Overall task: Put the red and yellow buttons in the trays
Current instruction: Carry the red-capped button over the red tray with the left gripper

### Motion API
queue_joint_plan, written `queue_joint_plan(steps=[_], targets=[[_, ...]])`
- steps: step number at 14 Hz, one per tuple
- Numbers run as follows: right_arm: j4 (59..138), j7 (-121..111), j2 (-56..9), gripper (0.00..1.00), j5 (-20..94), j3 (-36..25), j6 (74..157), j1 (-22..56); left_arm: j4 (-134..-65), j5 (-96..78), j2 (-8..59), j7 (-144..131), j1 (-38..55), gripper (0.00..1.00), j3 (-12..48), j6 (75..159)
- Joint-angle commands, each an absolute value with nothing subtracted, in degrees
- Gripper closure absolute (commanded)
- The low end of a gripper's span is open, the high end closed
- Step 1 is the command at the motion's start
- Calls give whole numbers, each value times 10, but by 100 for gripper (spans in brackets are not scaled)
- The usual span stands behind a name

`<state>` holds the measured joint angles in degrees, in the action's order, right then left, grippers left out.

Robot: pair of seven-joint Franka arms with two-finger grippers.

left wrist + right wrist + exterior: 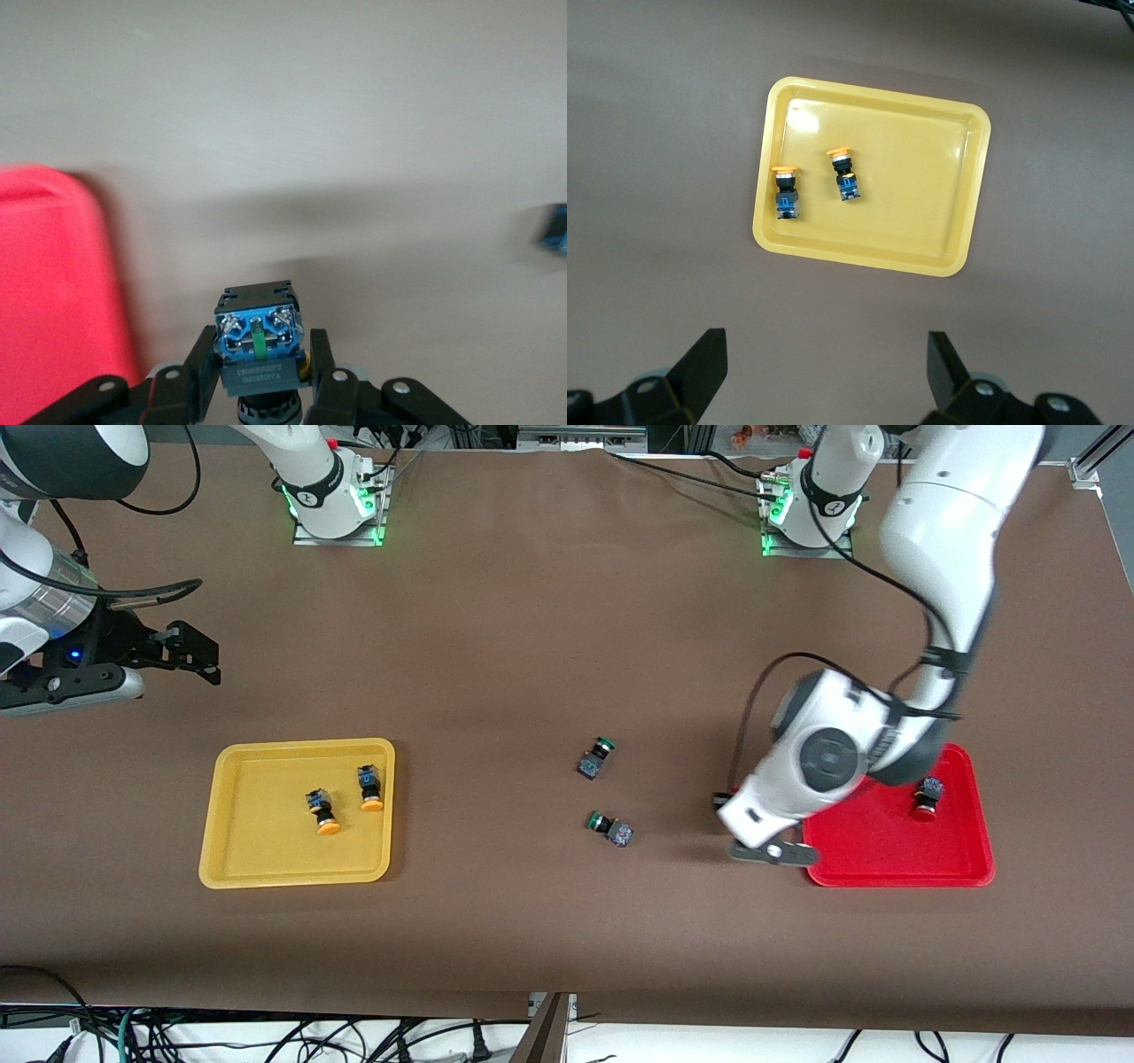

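Landmark: shallow red plastic tray [895, 850] with rounded corners and a raised rim, at the left arm's end of the brown table [532, 646].

1. Red-capped push-button switch [927, 798], grey-blue square body, black neck. Lies on its side inside the red tray, in the part farther from the front camera.

2. Second small push-button switch [259, 341], blue-grey square body with metal terminals facing the left wrist camera. Clamped between the fingers [202, 372] of the left gripper [769, 852]; its cap is hidden, so the colour cannot be told. Held in the air over bare table just beside the red tray's rim, at the tray's edge toward the right arm's end.

3. Two green-capped switches [596, 757] [611, 828]. Both lie on the table well apart from the red tray, toward the right arm's end, one nearer the front camera than the other.

4. Shallow yellow plastic tray [257, 868], same shape as the red tray. Stands well apart from it, at the right arm's end of the table.

5. Two orange-yellow-capped switches [322, 810] [369, 786]. Both lie inside the yellow tray, side by side and not touching.

6. Right gripper [190, 657]. Jaws spread wide, nothing between them. Arm waits, hanging well apart from the red tray, above the table near the yellow tray.
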<state>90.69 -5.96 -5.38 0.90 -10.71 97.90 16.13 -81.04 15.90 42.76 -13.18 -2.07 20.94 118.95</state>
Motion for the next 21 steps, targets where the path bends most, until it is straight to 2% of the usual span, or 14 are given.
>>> queue_joint_plan(steps=[1,5,8,12,16,17,19,21], targets=[[895,-50,-58,0,5,-107,975,163,-828,164,420,7,-96,81,220,1181],[895,-49,-58,0,5,-107,975,163,-850,144,424,102,-167,81,226,1188],[895,-48,-58,0,6,-107,973,163,-876,148,426,106,-184,81,225,1195],[896,-48,-58,0,6,-107,969,163,-939,152,424,113,-201,81,225,1259],[896,-49,-58,0,6,-107,969,163,-954,152,425,120,-211,79,225,1281],[896,-48,-58,0,6,-107,969,163,-954,151,425,119,-210,70,225,1281],[896,-49,-58,0,6,-107,969,163,-944,151,423,115,-209,1,226,1278],[896,-49,-58,0,6,-107,969,163,-924,145,412,113,-204,0,230,1263]])
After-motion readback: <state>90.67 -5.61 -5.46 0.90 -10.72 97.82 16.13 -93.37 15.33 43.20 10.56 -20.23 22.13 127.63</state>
